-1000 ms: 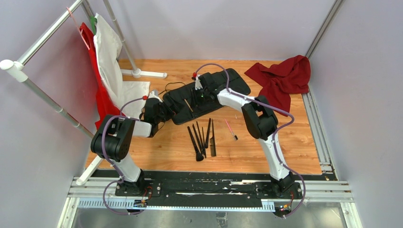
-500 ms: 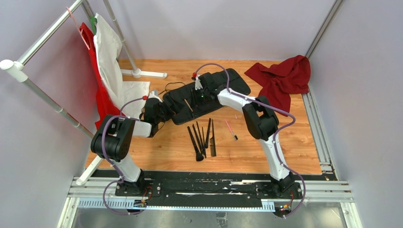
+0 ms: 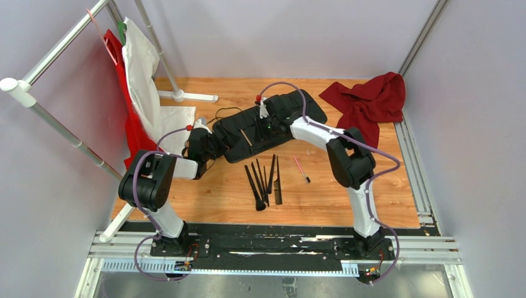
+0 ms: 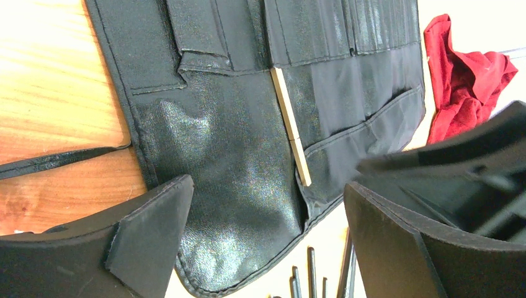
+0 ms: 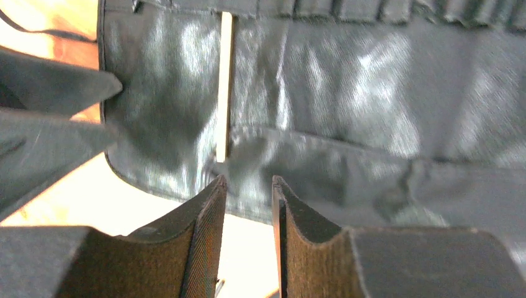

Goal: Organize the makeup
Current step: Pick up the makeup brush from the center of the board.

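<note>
The black roll-up case (image 3: 276, 115) lies open at the table's middle back. A tan-handled brush (image 3: 246, 136) sits in one of its slots, also in the left wrist view (image 4: 290, 127) and the right wrist view (image 5: 224, 87). Several black brushes (image 3: 258, 182) and a thin black comb (image 3: 278, 181) lie side by side in front of the case, with a pink brush (image 3: 301, 169) to their right. My left gripper (image 3: 214, 144) (image 4: 268, 183) is wide open over the case's left corner. My right gripper (image 3: 265, 126) (image 5: 247, 180) hovers over the case's near edge, jaws a narrow gap apart and empty.
A red cloth (image 3: 369, 102) lies crumpled at the back right. A clothes rack (image 3: 62, 43) with a white cloth (image 3: 141, 71) and a red cloth stands at the left. A black strap (image 3: 224, 112) runs from the case's left end.
My right arm has shifted to the right and its gripper has drawn slightly right over the case. The left arm, the brushes and the comb have not moved.
</note>
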Controlling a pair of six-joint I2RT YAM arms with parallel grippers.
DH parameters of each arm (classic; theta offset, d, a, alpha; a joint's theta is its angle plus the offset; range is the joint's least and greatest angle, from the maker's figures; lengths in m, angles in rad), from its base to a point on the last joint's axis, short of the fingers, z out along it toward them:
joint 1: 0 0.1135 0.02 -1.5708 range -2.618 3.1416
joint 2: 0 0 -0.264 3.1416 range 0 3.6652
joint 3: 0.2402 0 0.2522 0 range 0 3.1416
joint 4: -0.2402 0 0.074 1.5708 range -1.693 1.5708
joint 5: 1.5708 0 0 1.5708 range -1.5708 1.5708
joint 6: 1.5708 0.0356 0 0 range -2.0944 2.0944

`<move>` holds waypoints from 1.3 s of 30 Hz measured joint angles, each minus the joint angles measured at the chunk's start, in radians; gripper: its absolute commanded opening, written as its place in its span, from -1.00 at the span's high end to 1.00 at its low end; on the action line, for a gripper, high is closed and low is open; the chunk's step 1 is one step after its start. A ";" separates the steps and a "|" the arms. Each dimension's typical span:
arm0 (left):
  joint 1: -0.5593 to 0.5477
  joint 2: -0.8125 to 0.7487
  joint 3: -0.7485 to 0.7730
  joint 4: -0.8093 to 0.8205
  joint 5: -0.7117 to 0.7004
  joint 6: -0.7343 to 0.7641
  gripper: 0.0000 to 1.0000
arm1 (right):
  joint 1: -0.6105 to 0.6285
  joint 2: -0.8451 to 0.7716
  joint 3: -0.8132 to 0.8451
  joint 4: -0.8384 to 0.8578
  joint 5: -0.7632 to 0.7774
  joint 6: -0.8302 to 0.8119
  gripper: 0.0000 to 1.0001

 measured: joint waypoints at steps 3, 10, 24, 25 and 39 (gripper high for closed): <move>0.000 0.000 0.000 0.000 0.000 0.000 -0.96 | 0.005 -0.104 -0.087 -0.020 0.054 -0.014 0.34; 0.000 0.000 0.000 0.000 0.001 -0.002 -0.96 | 0.051 -0.375 -0.273 -0.039 0.175 -0.034 0.34; 0.000 -0.011 0.000 -0.016 0.003 -0.003 -0.96 | 0.075 -0.553 -0.622 -0.087 0.325 -0.012 0.31; 0.000 -0.011 0.000 -0.018 0.002 -0.003 -0.96 | 0.075 -0.563 -0.632 -0.089 0.335 -0.011 0.31; 0.000 -0.013 0.000 -0.021 0.002 -0.003 -0.96 | 0.012 -0.589 -0.735 -0.087 0.381 -0.009 0.34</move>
